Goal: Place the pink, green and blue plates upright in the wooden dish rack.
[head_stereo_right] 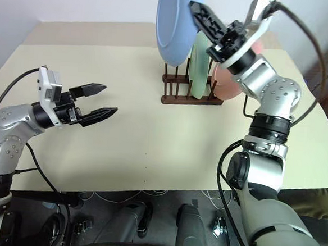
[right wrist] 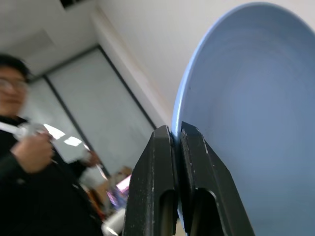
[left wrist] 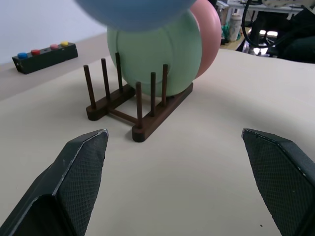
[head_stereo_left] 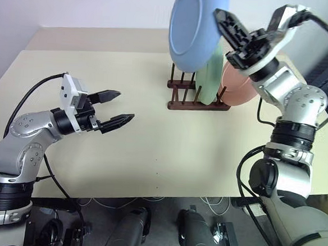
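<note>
Cream table, white wall behind it. Wooden dish rack sits at the far side of the table, right of centre.

Green plate stands upright between the rack's pegs. Pink plate is just behind it toward the right end of the rack, tilted, partly hidden by the green plate and the right arm; can't tell whether it sits between pegs or just leans.

Blue plate is up in the air above the rack's left end, on edge, not touching the rack. Right gripper is clamped on its rim; in the right wrist view both black fingers are pressed together with the plate's edge pinched between them.

Left gripper hovers over the bare table, well left of the rack, pointing roughly toward it, fingers spread wide, nothing between them.

Small black box with coloured buttons lies on the table beyond the rack, seen from the left wrist. A person in dark clothes is in the background of the right wrist view, blurred.
</note>
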